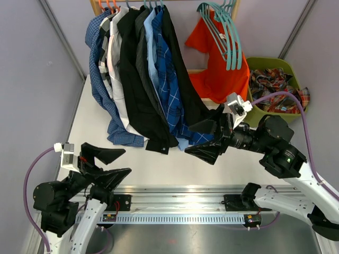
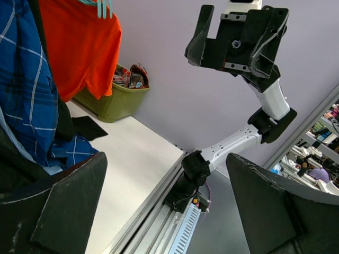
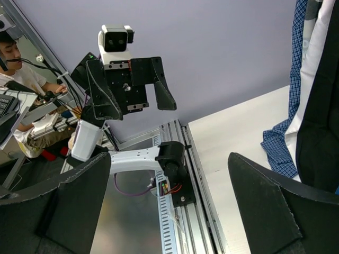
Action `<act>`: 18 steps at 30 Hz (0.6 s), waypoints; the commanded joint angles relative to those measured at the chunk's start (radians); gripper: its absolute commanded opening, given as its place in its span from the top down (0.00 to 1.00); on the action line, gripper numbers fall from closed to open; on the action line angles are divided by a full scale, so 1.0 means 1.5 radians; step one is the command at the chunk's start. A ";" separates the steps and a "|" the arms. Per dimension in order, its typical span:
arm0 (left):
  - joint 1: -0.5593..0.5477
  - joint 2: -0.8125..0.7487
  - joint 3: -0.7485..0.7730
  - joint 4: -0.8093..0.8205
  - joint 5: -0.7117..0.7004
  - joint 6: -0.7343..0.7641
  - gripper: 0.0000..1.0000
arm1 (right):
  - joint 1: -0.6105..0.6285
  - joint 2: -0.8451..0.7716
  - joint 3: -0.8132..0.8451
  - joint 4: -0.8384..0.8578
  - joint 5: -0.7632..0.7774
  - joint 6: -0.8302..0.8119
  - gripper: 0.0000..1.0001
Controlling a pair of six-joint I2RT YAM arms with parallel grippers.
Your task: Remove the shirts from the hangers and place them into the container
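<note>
Right claw (image 1: 193,138), gaping and empty (left claw (image 1: 126,161) likewise), is nearer the shirts (image 1: 159,100) hanging at its ten o'clock.

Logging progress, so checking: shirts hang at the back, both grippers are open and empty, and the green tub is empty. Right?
Not quite. The tub is not empty: plaid cloth lies in it, as the top view shows. The shirts do hang at the back, and the left gripper and right gripper are open and empty.
</note>
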 commanded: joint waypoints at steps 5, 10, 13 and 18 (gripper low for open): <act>0.003 0.000 0.007 0.015 0.022 0.007 0.01 | 0.004 0.072 0.068 0.021 0.012 -0.019 0.01; 0.003 -0.013 0.009 0.013 0.027 0.004 0.01 | 0.005 0.141 0.157 -0.029 0.061 -0.077 0.01; 0.003 -0.020 0.018 0.001 0.022 0.009 0.01 | 0.004 0.210 0.272 -0.107 0.140 -0.131 0.01; 0.003 -0.036 0.025 -0.033 0.005 0.023 0.01 | 0.003 0.369 0.496 -0.221 0.485 -0.237 0.01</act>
